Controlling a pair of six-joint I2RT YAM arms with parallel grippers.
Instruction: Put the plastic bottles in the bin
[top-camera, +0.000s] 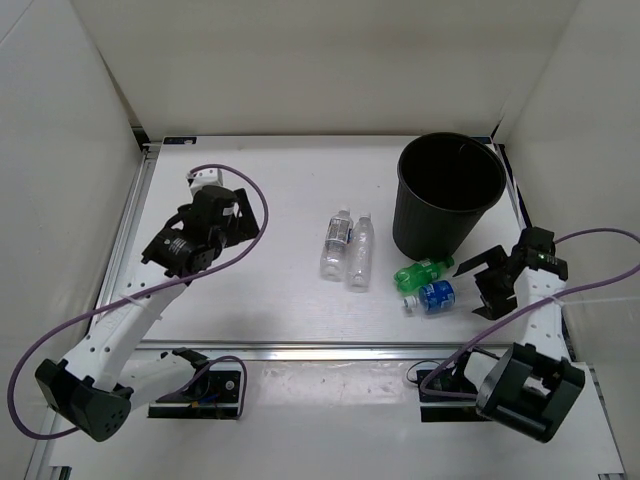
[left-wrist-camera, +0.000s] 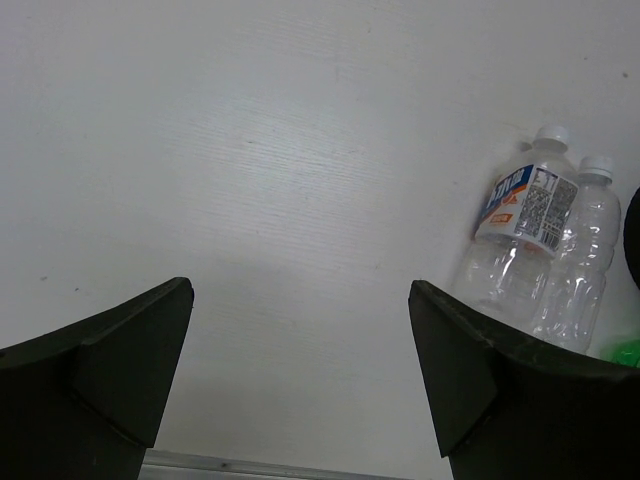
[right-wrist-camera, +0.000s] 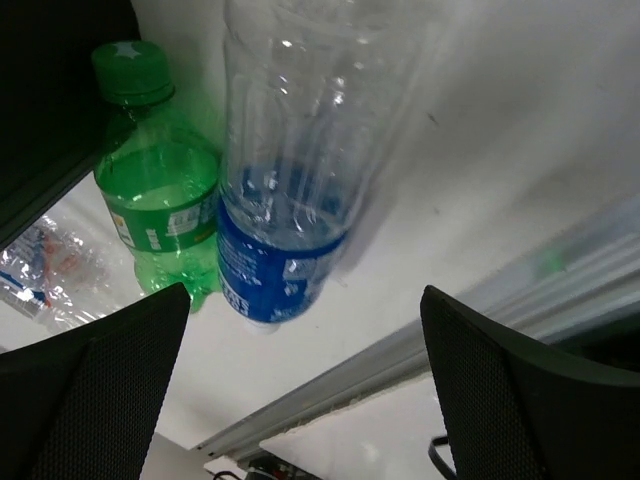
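Blue-label bottle (top-camera: 433, 297) looks like your step in hand. It lies on its side on the table (top-camera: 260, 300) at the lower right of the top view. Your right gripper (top-camera: 484, 282) hangs just beside it, jaws spread wide and holding nothing. In the right wrist view the bottle runs between the two fingers (right-wrist-camera: 100, 390), clear body up the frame and blue band lower down.

Bring the jaws down astride the body, across its width, and close on the labelled band, where I judge the wall stiffest. Thin plastic may dent and slip out of a hard pinch. Mind the green bottle (top-camera: 421, 271), which lies just beside it on the side toward the bin (top-camera: 432, 228); a finger landing on it would likely roll both. The bin stands upright at the upper right, near the pair, and its rim is high. Lift well clear before you swing over the mouth, and let go above the middle.

Your left gripper (left-wrist-camera: 300, 290) is likewise wide open and empty, over bare table left of centre.

Count: four bottles, all on the table. That is one blue-label, one green, and two clear bottles (top-camera: 361, 255) side by side at centre, white caps pointing up the frame. One bin, with no bottle showing inside it. Two grippers.
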